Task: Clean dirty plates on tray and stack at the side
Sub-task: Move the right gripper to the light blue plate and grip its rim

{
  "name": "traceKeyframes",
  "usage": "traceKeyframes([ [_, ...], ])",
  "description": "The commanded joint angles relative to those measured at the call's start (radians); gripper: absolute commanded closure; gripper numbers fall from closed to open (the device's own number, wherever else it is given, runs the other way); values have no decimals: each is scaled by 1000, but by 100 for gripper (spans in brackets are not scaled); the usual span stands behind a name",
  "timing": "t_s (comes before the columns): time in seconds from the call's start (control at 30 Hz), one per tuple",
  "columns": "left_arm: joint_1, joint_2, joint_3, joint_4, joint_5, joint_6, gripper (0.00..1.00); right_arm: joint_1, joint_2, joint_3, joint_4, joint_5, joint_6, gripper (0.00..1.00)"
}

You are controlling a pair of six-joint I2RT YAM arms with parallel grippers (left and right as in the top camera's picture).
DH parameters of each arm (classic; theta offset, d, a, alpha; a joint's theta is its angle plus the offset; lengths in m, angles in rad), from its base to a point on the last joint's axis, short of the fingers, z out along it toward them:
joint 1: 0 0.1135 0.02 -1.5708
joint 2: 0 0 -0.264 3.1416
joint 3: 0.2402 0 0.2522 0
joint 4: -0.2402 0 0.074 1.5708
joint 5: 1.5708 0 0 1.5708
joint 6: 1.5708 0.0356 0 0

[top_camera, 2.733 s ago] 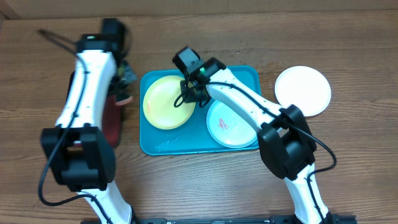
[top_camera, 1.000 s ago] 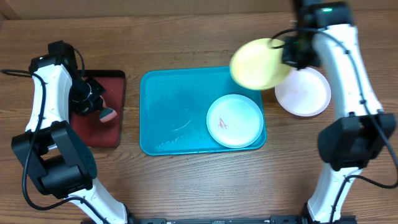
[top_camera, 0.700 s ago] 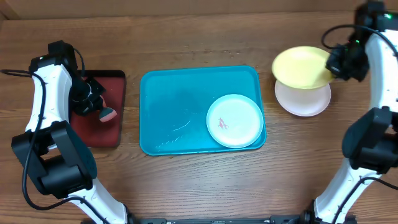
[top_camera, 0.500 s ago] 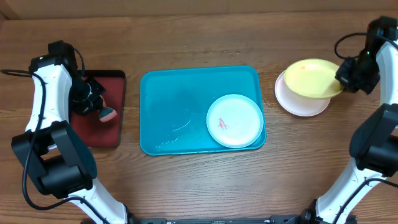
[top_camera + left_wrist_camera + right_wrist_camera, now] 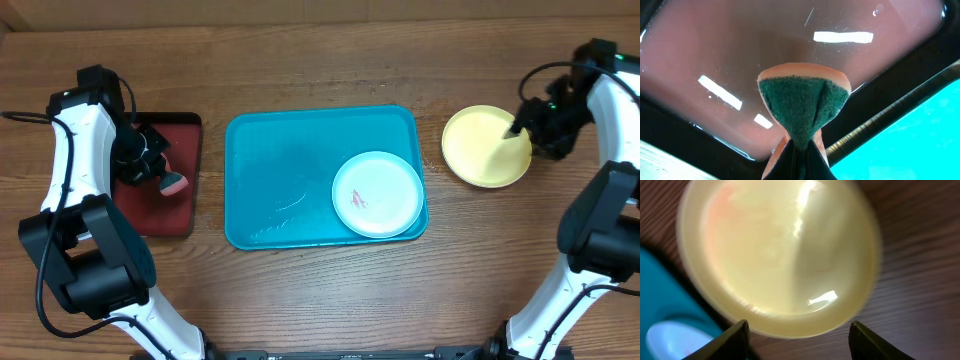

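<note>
The right gripper (image 5: 799, 338) is partly open beside the yellow plate (image 5: 485, 148), which lies off to the side, right of the blue tray (image 5: 300, 240). The left gripper (image 5: 158, 168) squeezes a sponge (image 5: 802, 107) over the red tray (image 5: 185, 218). The pale plate (image 5: 380, 180) in the blue tray has a red smear (image 5: 358, 198); stacked unscrubbed, it could dirty the yellow one.

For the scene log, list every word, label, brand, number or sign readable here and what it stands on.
No text is readable. The large teal-blue rectangular plastic tray, round yellow-green plastic plate, round pale mint plastic plate and green-faced sponge bear no print; the red mark on the mint plate is a smear.
</note>
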Motion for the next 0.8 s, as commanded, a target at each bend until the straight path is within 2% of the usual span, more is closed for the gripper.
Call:
traceKeyframes([
  [0.0,4,-18,-5,-2,7,20,96,91,-6,-14,-5,-150,-195,37],
  [0.2,4,-18,-5,-2,6,20,96,280,-6,-64,22,-108,-359,42],
  [0.53,4,-18,-5,-2,7,20,96,542,-6,-190,159,196,-348,46],
  [0.77,4,-18,-5,-1,7,20,96,595,-4,-191,176,252,-328,51],
])
